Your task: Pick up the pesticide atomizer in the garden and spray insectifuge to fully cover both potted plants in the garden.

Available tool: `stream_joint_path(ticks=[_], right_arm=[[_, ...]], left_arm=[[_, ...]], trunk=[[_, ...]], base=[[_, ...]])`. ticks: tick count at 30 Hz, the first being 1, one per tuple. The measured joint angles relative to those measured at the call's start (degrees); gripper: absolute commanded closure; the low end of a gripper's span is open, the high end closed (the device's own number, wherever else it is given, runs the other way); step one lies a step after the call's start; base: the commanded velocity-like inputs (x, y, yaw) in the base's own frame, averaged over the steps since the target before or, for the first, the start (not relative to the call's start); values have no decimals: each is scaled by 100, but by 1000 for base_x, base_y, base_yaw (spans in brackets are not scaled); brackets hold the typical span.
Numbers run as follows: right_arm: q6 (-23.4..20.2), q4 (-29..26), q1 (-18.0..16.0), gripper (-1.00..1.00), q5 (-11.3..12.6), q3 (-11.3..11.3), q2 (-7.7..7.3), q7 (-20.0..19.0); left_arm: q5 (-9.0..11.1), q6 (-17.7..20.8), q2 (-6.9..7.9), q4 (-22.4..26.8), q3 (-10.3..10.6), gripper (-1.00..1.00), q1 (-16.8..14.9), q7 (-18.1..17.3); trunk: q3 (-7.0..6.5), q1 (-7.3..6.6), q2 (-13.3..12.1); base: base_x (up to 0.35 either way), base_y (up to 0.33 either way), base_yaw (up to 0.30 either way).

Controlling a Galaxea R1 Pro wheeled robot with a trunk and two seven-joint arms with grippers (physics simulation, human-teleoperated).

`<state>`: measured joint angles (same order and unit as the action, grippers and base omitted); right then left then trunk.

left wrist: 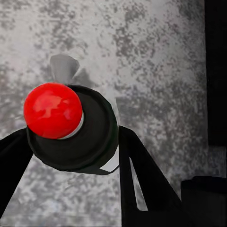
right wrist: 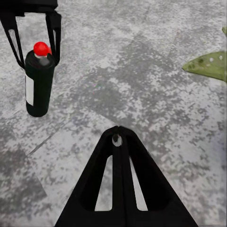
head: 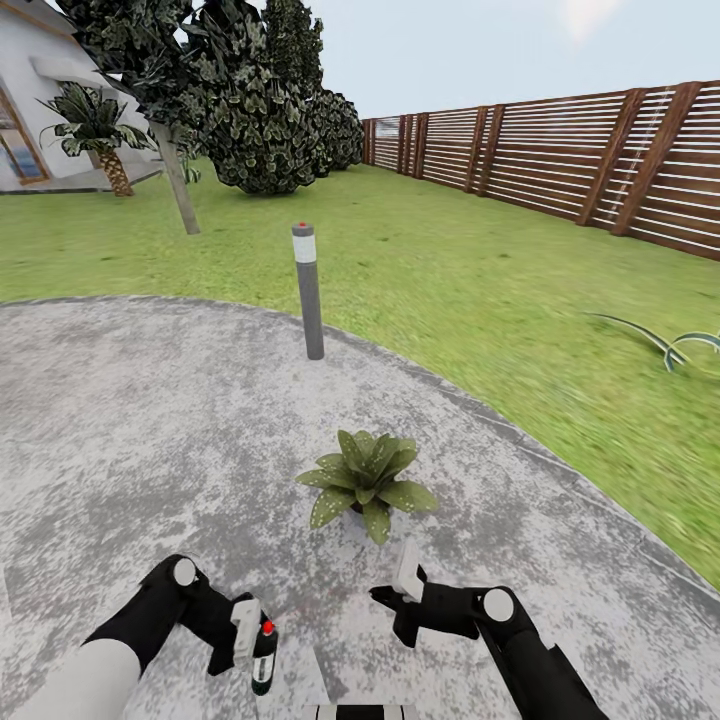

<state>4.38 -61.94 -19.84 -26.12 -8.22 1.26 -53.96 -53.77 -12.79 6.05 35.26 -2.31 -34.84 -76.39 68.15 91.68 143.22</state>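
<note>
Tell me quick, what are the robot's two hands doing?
Left gripper: closed on the pesticide atomizer.
Right gripper: jaws shut together, holding nothing.

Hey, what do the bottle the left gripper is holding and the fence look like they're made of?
The pesticide atomizer looks like glossy dark plastic or glass, given the sheen on its red cap; the look leaves it open. The fence looks like brown wood: horizontal slats on thicker posts, matte finish.

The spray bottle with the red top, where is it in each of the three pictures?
Head view: the pesticide atomizer is at the bottom, left of centre, in the left gripper.
Left wrist view: its red top fills the middle-left, seen from above.
Right wrist view: upper left, upright.
Shared landmark: the grey mottled patio.
</note>
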Motion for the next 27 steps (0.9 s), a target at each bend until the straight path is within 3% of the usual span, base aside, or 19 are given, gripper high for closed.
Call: stream_joint_path(ticks=[1, 4, 6, 8, 10, 14, 15, 17, 18, 20, 21, 24, 27], right_arm=[[0, 5, 0, -100, -1, 8, -10, 3], [10, 28, 0, -100, -6, 25, -40, 34], [16, 284, 0, -100, -15, 149, -111, 306], [25, 800, 1, -100, -17, 386, -213, 968], [53, 1563, 1, -100, -10, 681, -338, 2033], [549, 3228, 7, -100, 15, 1131, -417, 4990], [736, 3524, 12, -100, 59, 1184, -419, 5445], [1627, 4547, 21, -100, 216, 1247, -424, 6584], [2241, 5044, 23, -100, 358, 1261, -430, 6936], [3292, 5725, 26, -100, 674, 1285, -523, 7316], [3560, 5870, 31, -100, 845, 1290, -616, 7389], [3798, 5997, 42, -100, 1287, 1271, -722, 7445], [3837, 6017, 44, -100, 1437, 1264, -742, 7460]], left_arm=[[23, -28, 100, -17, -3, 100, 23, 1], [52, -59, 472, -140, -33, 100, 113, 78], [78, -30, 644, -214, -223, 100, 131, 472], [121, -13, 688, -386, -693, 100, 138, 1030], [169, -13, 687, -691, -1432, 100, 146, 1647], [268, -100, 672, -1797, -3367, 100, 241, 3341], [301, -113, 673, -1946, -3631, 100, 312, 3677], [422, -185, 651, -2173, -4279, 100, 579, 4545], [515, -373, 632, -2218, -4502, 100, 721, 4834], [773, -927, 618, -2258, -4772, 100, 1043, 5111], [1031, -1119, 619, -2244, -4930, 100, 1216, 5172], [1779, -1301, 654, -2217, -5263, 100, 1481, 5221], [1978, -1338, 673, -2210, -5320, 100, 1615, 5231]], trunk=[[0, 0, 0], [0, 0, 0], [0, 0, 0], [0, 0, 0], [1, 0, 0], [2, 1, 0], [1, 0, 0], [2, 1, 0], [2, 0, 0], [1, 0, 0], [1, 0, 0], [0, 0, 0], [0, 0, 0]], base=[[0, 0, 0], [0, 0, 0], [0, 0, 0], [0, 0, 0], [0, 0, 0], [0, 0, 0], [0, 0, 0], [0, 0, 0], [0, 0, 0], [0, 0, 0], [0, 0, 0], [0, 0, 0], [0, 0, 0]])
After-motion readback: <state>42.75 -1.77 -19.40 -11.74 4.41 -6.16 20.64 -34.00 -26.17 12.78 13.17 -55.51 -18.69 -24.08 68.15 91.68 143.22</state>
